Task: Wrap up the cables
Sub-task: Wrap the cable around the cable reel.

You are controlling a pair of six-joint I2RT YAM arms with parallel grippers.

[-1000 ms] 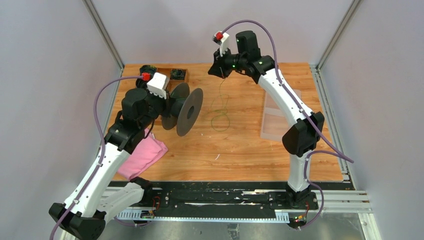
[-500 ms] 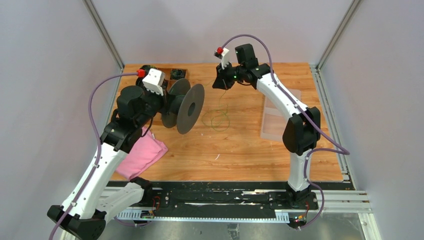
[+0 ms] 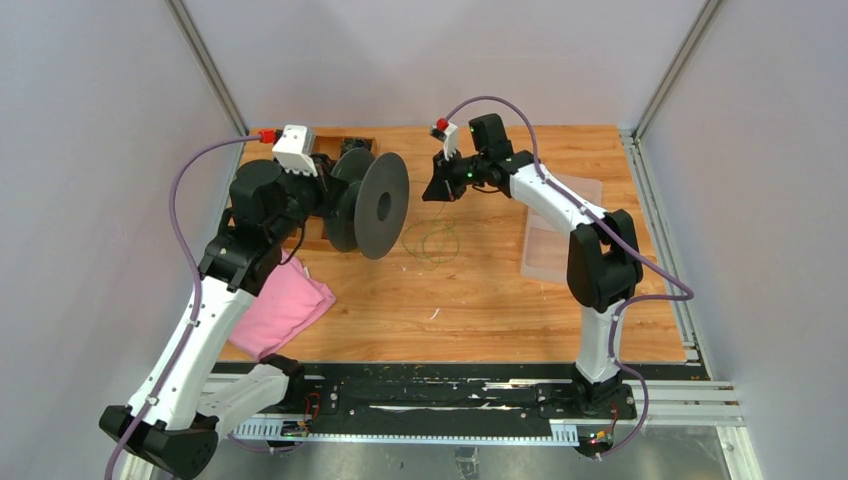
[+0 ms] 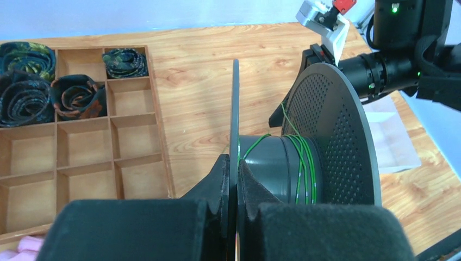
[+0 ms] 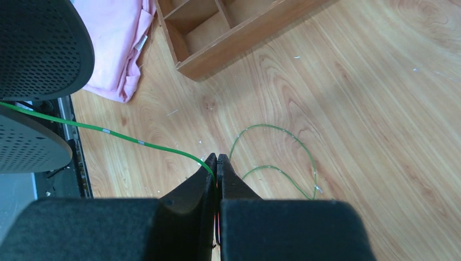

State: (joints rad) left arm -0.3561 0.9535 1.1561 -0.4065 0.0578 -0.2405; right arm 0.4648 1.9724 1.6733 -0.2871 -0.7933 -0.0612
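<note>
A dark grey spool point(image 3: 372, 205) with two round flanges is held above the table at the back left. My left gripper point(image 4: 235, 163) is shut on the edge of its near flange point(image 4: 235, 109). Thin green wire point(image 4: 302, 163) is wound in a few turns on the spool's core. My right gripper point(image 5: 216, 159) is shut on the green wire point(image 5: 136, 140), which runs taut from the jaws left to the spool point(image 5: 38, 49). The loose rest of the wire point(image 3: 432, 240) lies in loops on the table below the right gripper point(image 3: 438, 190).
A wooden compartment tray point(image 4: 81, 141) with rolled dark ties point(image 4: 24, 81) sits at the back left. A pink cloth point(image 3: 285, 310) lies near the left arm. A clear plastic lid point(image 3: 550, 240) lies at the right. Grey walls close in the table.
My left gripper has raised and turned the spool toward the back. My right gripper has come down, and the wire loops on the table have shifted.
</note>
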